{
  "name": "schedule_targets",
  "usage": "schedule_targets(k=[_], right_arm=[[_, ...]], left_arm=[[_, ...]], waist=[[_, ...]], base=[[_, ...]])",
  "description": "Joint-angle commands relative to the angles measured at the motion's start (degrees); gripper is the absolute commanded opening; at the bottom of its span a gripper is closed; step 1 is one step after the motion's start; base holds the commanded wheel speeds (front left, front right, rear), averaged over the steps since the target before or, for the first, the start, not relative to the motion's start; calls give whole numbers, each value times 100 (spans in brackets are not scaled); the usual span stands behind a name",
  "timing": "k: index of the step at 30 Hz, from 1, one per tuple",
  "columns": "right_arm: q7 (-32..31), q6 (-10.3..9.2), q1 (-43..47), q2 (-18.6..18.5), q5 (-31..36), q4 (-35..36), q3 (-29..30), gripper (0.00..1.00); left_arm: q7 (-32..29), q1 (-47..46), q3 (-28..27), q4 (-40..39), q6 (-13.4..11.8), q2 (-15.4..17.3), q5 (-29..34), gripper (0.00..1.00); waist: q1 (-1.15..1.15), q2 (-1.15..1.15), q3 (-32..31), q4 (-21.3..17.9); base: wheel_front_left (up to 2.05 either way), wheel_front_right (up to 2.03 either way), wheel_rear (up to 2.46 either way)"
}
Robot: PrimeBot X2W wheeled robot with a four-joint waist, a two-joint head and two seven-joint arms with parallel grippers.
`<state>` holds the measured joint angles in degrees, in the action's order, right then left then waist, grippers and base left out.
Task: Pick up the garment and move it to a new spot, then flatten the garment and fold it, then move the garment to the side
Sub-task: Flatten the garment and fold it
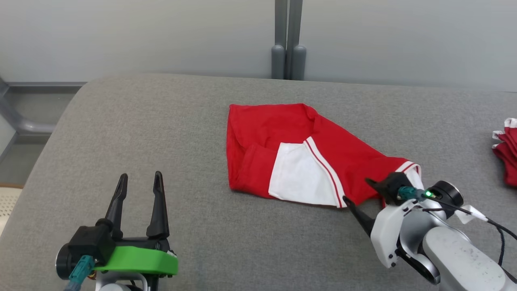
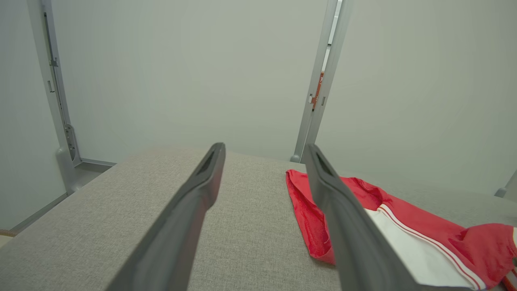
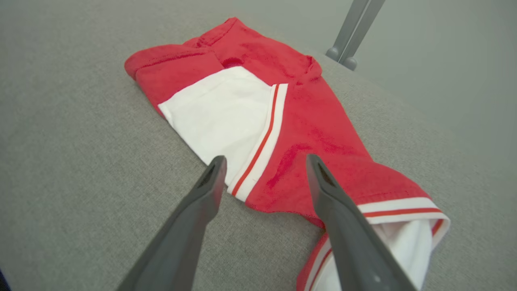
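Though folded, the garment (image 1: 278, 129) just ahead of the parted right hand (image 1: 355, 189)

left hand (image 2: 263, 147): fingers apart, empty | garment (image 2: 428, 226): lying on grey surface (image 2: 250, 226), partly behind one finger

The left hand (image 1: 140, 175) has two long, dark, tapering fingers (image 1: 158, 206) on a black base, with a bright green bracket (image 1: 137, 260) beneath and a teal plug (image 1: 80, 273) beside that bracket. The right hand (image 1: 357, 190) has matching fingers, a white shell (image 1: 387, 230) with small screws (image 1: 390, 255), a green light (image 1: 428, 195), black cables (image 1: 501, 242) and a speckled grey forearm (image 1: 464, 258).
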<state>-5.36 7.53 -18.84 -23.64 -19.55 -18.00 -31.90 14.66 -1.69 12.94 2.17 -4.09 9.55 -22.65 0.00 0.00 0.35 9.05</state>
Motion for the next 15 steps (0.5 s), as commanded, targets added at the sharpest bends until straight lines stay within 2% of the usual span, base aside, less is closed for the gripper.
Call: schedule_targets(k=[1,6,15], right_arm=[[-243,-8,-194,-102,24,-185,-317,100],[-755,-9,-771,-342,-104,-747,-1102,100],[-729,-9,-1404,-459,-452,-1566,-2002,99]], left_arm=[[14,-101,0,37,16,-28,-68,100],[36,-183,17,107,52,-93,-72,100],[47,-244,-26,196,97,-151,-46,100]], waist=[[0,0,130,225],[0,0,210,469],[0,0,265,772]], base=[[0,0,0],[0,0,0],[0,0,0]])
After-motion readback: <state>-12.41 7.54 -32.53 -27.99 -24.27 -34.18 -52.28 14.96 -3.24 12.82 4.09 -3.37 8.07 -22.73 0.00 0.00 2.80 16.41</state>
